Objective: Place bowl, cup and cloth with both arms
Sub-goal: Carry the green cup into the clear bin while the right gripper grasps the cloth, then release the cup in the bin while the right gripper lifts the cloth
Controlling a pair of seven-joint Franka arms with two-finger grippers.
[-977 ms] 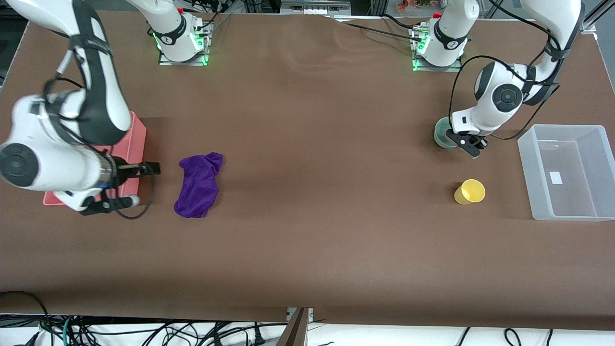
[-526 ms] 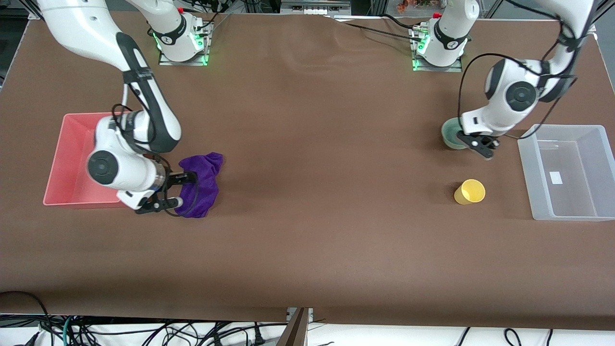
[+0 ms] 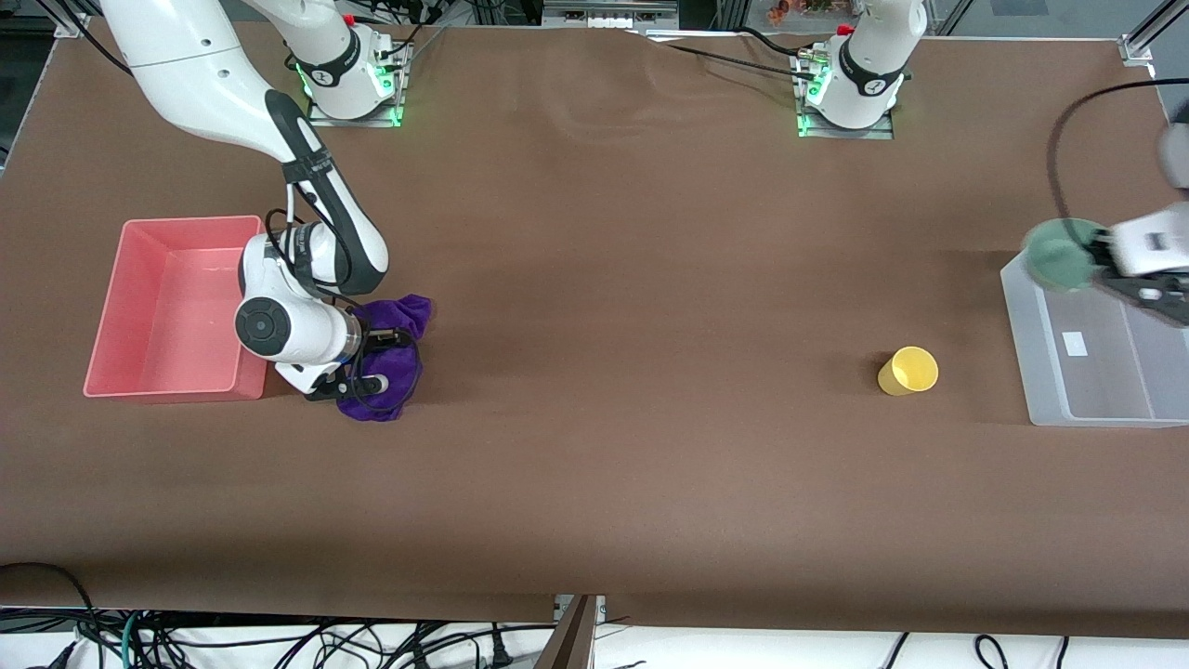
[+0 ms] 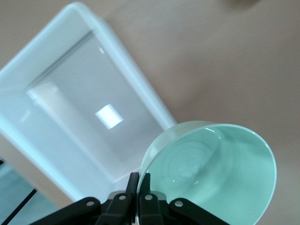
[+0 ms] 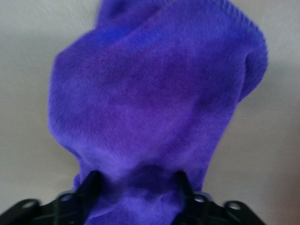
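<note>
Left gripper [image 4: 139, 199] pinched shut on the rim of the small pale sage-green bowl [image 4: 215, 173], held in the air over the edge of the clear plastic bin [image 3: 1096, 372] at the left arm's end of the tabletop [image 3: 632, 279]. Best carried fully over the bin's floor and lowered before release (a drop from the wall's edge could tip it out).

Right gripper [image 5: 136, 180] down at the soft deep purple cloth [image 5: 154, 108], fingers spread apart with fabric between them, not yet closed. Cloth crumpled on the tabletop just beside the pink plastic tray [image 3: 139, 307]. Worth pressing low and gathering a thick fold before closing. Small yellow plastic cup [image 3: 908, 371] untouched, near the clear bin.
</note>
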